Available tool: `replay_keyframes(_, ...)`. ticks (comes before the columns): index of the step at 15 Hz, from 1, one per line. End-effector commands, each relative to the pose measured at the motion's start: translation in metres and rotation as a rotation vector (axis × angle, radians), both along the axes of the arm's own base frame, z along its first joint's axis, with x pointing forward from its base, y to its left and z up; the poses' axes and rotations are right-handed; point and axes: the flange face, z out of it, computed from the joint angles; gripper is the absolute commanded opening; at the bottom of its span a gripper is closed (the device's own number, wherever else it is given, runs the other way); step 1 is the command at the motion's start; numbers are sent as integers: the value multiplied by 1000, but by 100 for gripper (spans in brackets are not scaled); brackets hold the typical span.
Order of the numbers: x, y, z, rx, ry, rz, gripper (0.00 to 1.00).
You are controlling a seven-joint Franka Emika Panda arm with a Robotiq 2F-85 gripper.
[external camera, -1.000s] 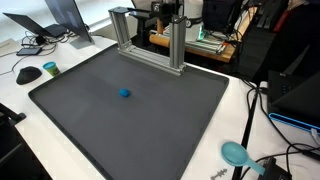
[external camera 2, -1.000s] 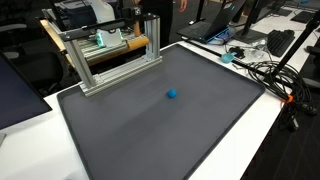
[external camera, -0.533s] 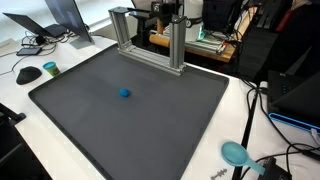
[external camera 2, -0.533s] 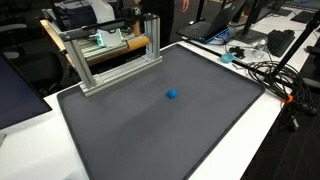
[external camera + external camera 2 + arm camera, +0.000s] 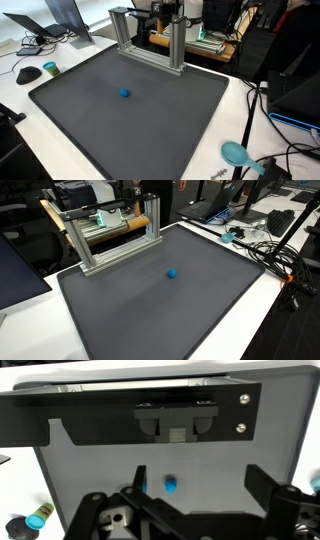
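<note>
A small blue object [image 5: 124, 93] lies near the middle of a large dark grey mat [image 5: 90, 125], and shows in both exterior views [image 5: 171, 275]. The gripper is out of sight in both exterior views. In the wrist view my gripper [image 5: 200, 488] is open and empty, well above the mat [image 5: 220, 460]. The blue object [image 5: 170, 485] lies between the two fingers, nearer one of them, and nothing touches it.
An aluminium frame [image 5: 150, 40] stands along the mat's far edge, seen also in an exterior view [image 5: 110, 235]. A teal tool [image 5: 235, 153], cables [image 5: 270, 255], a mouse [image 5: 28, 74] and a laptop [image 5: 65, 18] lie on the white table around the mat.
</note>
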Motion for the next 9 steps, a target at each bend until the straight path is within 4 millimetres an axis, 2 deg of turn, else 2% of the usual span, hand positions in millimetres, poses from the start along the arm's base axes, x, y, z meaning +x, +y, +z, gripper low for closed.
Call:
replay_keyframes(1,5,7,-18,-29,-21,16,100)
replay_keyframes(5,3,12,-47,-35,-38,27,100)
replay_keyframes(9,-6,8,-73,-46,-8,26,100)
